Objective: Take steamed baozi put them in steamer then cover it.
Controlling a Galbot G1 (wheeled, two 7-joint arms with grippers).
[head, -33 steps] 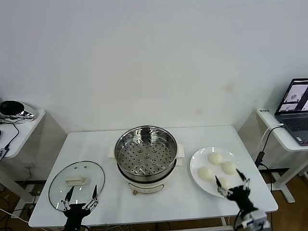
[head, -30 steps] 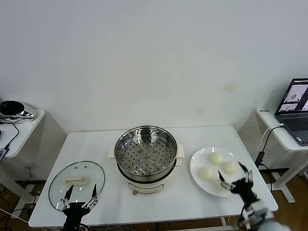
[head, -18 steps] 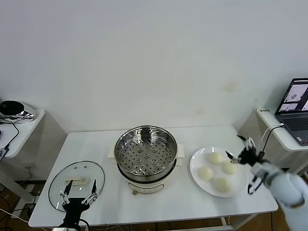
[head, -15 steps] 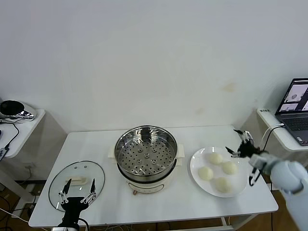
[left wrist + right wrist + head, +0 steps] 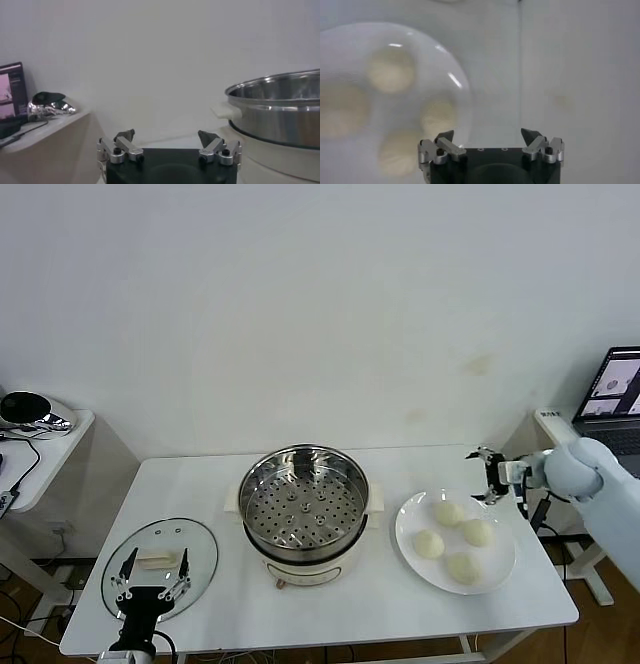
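1. Steamed baozi point(image 5: 449, 512): four pale buns, all on a white plate point(image 5: 409, 529) toward the right end of the counter point(image 5: 200, 479); one toward the back, two in the middle row, one nearest the front edge; near one another, none in the pot.
2. Steamer point(image 5: 303, 506): shiny steel pot on a cream base, at the middle of the counter; perforated tray visible inside, nothing lying on it; uncovered; the plate sits just beside it on the right, apart from it.
3. Cover point(image 5: 160, 566): clear glass lid with metal rim, lying flat at the front left corner of the counter; cream handle at its centre; well apart from the steamer.
4. Right claw point(image 5: 489, 474): raised above the counter near its back right corner, just beyond the far rim of the plate; fingers spread wide; nothing between them; not touching any bun; in the right wrist view the four buns point(image 5: 391, 70) and plate lie below and off to one side of the claw point(image 5: 490, 138).
5. Left claw point(image 5: 146, 582): raised above the front left edge of the counter, over the near rim of the cover; fingers wide apart, holding nothing; left wrist view shows the claw point(image 5: 168, 140) empty, with the steamer wall point(image 5: 280, 116) off to one side.
6. Surroundings: a laptop point(image 5: 618, 387) on a side table at the right; a silvery object point(image 5: 30, 412) on a side table at the left.
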